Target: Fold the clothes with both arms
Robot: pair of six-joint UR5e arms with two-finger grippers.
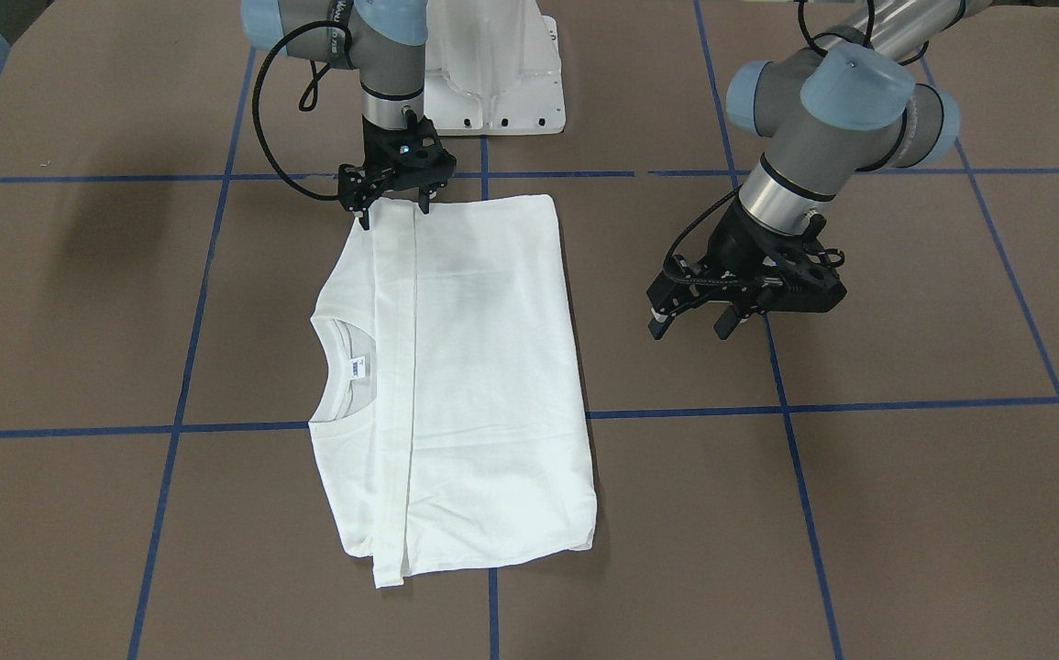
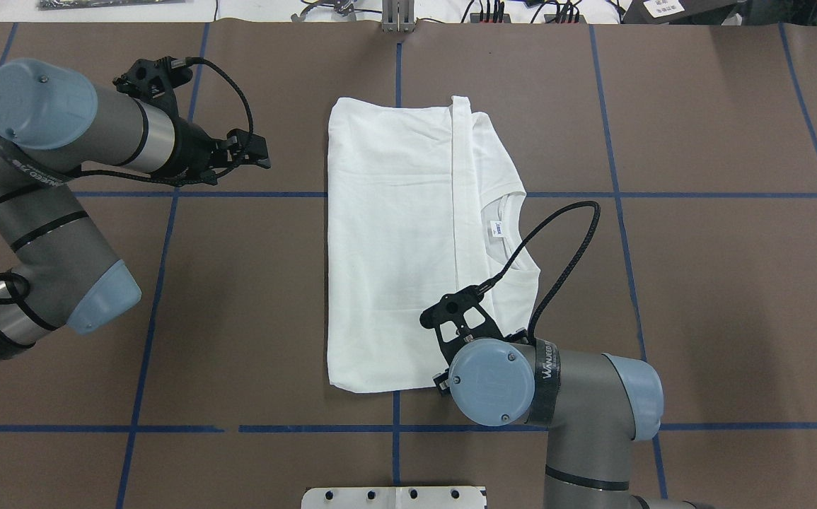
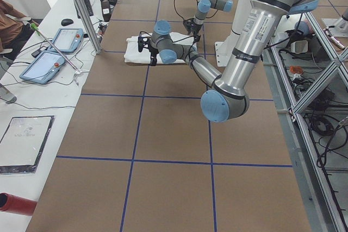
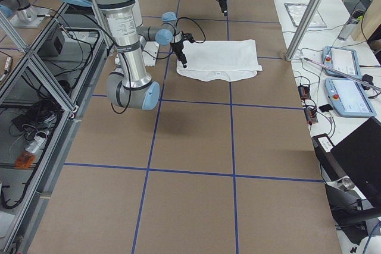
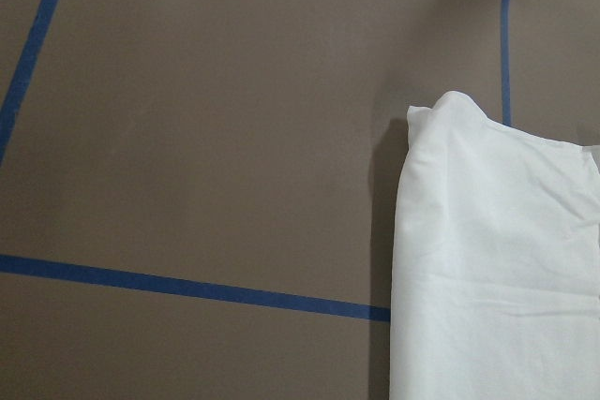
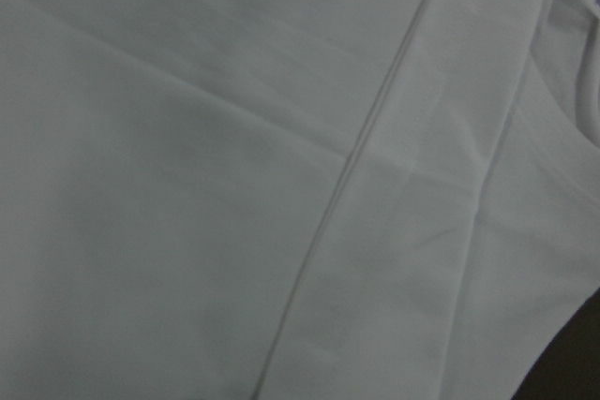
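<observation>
The white long-sleeved T-shirt [image 1: 483, 367] lies folded into a rectangle mid-worktop [image 1: 905, 513], its neck label [image 1: 359, 368] showing. The right gripper [image 1: 394, 211] stands at the shirt's corner nearest the robot, fingers spread, seemingly touching the cloth. The left gripper [image 1: 691, 325] hovers beside the shirt, apart from it, fingers spread.

I see the shirt [image 1: 483, 367] as soft, matt white cloth with faint creases. The tabletop [image 1: 905, 513] looks like matt brown paper, lined with smooth blue tape [image 2: 309, 428]. The left arm [image 1: 822, 137] is satin grey metal with smooth light-blue plastic caps [image 1: 859, 78].
</observation>
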